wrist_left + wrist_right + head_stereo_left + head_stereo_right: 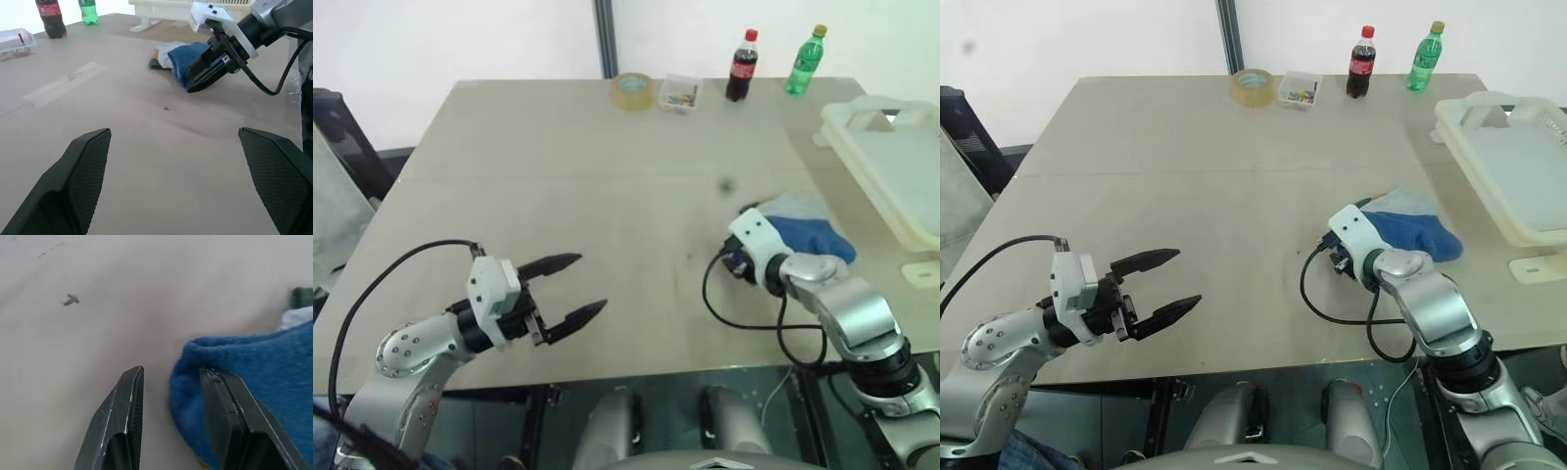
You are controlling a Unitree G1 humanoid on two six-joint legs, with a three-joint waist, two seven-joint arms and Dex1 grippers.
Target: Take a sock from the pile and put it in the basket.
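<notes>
Looking down from the head: the pile lies right of centre on the tabletop, beside the basket. Left gripper hovers, jaws wide apart. Right wrist view: right gripper, jaws partly apart, one finger resting on the blue sock.

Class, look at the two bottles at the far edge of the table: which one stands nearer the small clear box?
The red-capped cola bottle does: it stands right beside the clear box. The green bottle stands on its other side, nearer the basket.
</notes>
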